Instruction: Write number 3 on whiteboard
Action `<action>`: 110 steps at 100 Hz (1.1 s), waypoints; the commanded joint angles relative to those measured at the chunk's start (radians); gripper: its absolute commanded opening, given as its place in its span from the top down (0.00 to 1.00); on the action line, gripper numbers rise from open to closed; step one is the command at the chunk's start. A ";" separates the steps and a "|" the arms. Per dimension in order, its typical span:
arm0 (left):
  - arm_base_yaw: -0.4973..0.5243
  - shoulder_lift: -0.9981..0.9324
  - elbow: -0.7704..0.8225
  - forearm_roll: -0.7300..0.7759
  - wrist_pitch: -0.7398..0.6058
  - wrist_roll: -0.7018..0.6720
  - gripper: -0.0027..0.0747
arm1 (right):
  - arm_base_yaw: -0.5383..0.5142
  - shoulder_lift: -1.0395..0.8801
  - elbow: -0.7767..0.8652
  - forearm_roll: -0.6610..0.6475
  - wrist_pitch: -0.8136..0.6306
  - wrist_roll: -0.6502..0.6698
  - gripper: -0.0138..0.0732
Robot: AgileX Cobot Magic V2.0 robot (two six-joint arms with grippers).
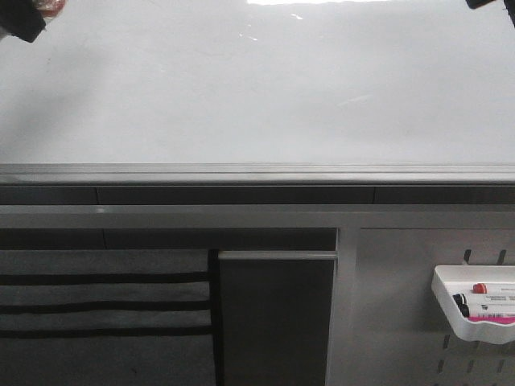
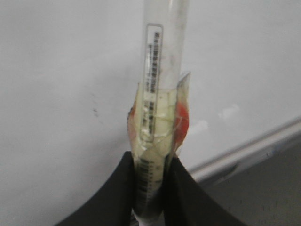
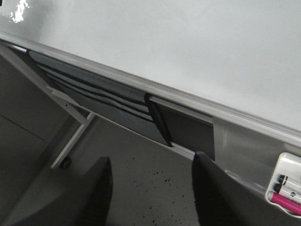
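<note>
The whiteboard point(image 1: 257, 88) fills the upper half of the front view, glossy white with a grey frame along its lower edge. No number 3 shows on it; only a tiny dark speck point(image 2: 95, 112) is visible. My left gripper point(image 2: 150, 165) is shut on a marker point(image 2: 162, 70), a white-barrelled pen wrapped in yellowed tape with a red patch, pointing at the board. In the front view that gripper point(image 1: 24, 20) sits at the board's top-left corner. My right gripper point(image 3: 153, 162) stands open and holds nothing, over speckled grey floor below the board's frame.
Under the board's frame point(image 1: 257, 173) is a grey stand with a dark panel point(image 1: 273, 322). A white marker tray point(image 1: 475, 310) with several markers hangs on a grey perforated panel at lower right. Striped fabric point(image 1: 105, 305) lies at lower left.
</note>
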 commanded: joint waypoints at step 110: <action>-0.116 -0.104 -0.037 -0.696 0.454 0.874 0.91 | 0.431 0.565 -0.694 0.065 0.447 -0.640 0.45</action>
